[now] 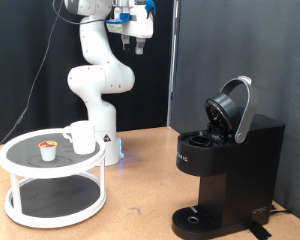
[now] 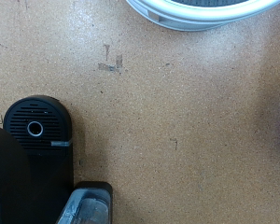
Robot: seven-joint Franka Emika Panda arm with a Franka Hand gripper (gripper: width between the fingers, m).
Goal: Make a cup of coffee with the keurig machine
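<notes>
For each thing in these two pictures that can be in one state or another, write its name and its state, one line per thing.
keurig machine: lid raised, brew chamber open, drip base bare.
cup: upright on the top tier of the white round stand, nothing gripping it.
pod: sitting on the same tier, beside the cup.
gripper: high above the table, nothing between its fingers.

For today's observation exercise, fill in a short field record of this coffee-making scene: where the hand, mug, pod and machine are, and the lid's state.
hand: raised high near the exterior view's top, holding nothing visible
cup: white, on the top tier of the round white stand, at the exterior view's left
pod: on the same tier, beside the cup
keurig machine: on the table, at the exterior view's right
lid: tilted open
drip base: empty
</notes>
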